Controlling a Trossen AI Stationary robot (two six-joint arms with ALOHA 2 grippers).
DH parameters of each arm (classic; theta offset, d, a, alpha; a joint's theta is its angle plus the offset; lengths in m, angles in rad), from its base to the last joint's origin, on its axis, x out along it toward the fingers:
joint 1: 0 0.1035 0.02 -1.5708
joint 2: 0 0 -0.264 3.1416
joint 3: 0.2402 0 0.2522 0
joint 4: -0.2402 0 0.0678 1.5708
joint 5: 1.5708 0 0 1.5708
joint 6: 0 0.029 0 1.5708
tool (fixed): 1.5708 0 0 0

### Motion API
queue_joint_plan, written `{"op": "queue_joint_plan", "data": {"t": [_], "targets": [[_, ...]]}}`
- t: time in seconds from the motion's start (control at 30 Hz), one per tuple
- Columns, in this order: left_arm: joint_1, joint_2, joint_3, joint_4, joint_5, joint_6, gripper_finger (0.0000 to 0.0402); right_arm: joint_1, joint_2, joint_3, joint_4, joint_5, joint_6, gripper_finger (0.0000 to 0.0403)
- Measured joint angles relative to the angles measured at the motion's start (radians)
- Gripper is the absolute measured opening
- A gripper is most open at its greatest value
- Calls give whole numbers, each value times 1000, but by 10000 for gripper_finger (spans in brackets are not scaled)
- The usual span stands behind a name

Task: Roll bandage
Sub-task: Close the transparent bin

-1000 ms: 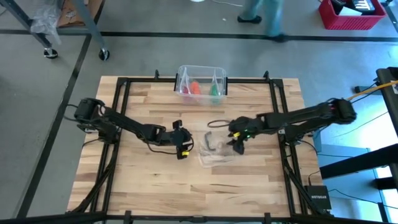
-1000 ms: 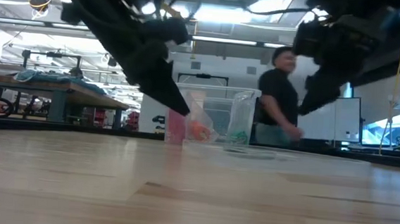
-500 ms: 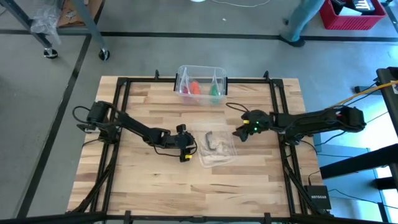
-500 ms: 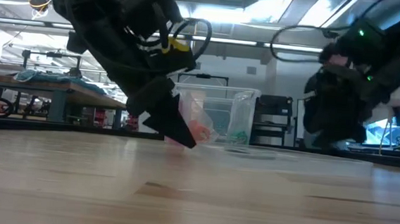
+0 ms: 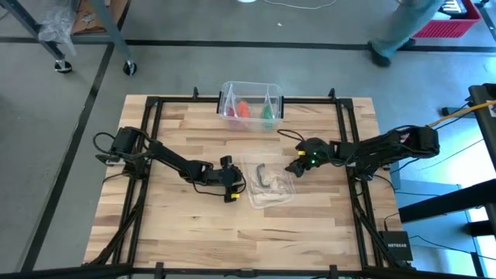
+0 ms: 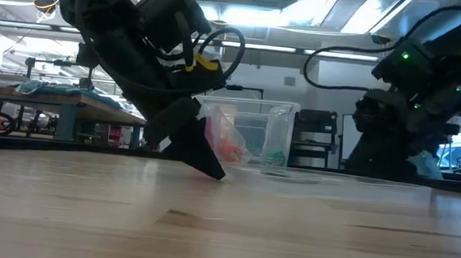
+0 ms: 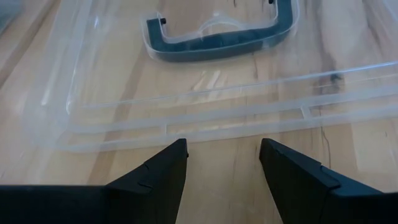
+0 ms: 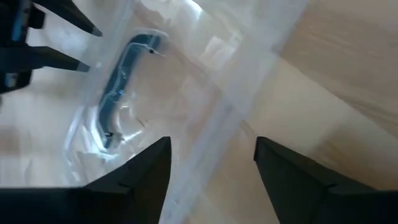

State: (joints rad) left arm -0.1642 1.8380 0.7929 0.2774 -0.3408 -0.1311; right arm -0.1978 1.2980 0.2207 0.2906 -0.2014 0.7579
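A green bundle (image 5: 267,114), the bandage as far as I can tell, lies in a clear bin (image 5: 250,91) at the table's far middle, next to something orange-red (image 5: 242,109). My left gripper (image 5: 237,184) is open. Its fingertips (image 6: 213,173) are down at the table top, just short of the left edge of a flat clear plastic piece with a black handle (image 7: 217,43). My right gripper (image 5: 293,167) is also open and hangs low at that piece's right edge (image 8: 249,93), tilted down toward it.
The clear piece with the handle (image 5: 269,184) lies flat in the middle of the table between the two grippers. Black frame rails (image 5: 155,139) run along the table's left, right and far sides. A person's legs (image 5: 403,27) pass on the floor beyond the far edge.
My right gripper has sunk and pulled back from above the clear piece toward the table's far right, rolling its wrist as it went. My left gripper has come down to the table top and edged toward the clear piece.
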Motion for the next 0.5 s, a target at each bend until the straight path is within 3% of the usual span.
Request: {"op": "queue_joint_plan", "data": {"t": [0.27, 0.5], "targets": [[3, 13, 1, 15, -2, 23, 198, 1, 78, 0, 111, -57, 67, 279], [19, 17, -1, 37, 4, 33, 198, 33, 80, 3, 130, -39, 76, 275]]}}
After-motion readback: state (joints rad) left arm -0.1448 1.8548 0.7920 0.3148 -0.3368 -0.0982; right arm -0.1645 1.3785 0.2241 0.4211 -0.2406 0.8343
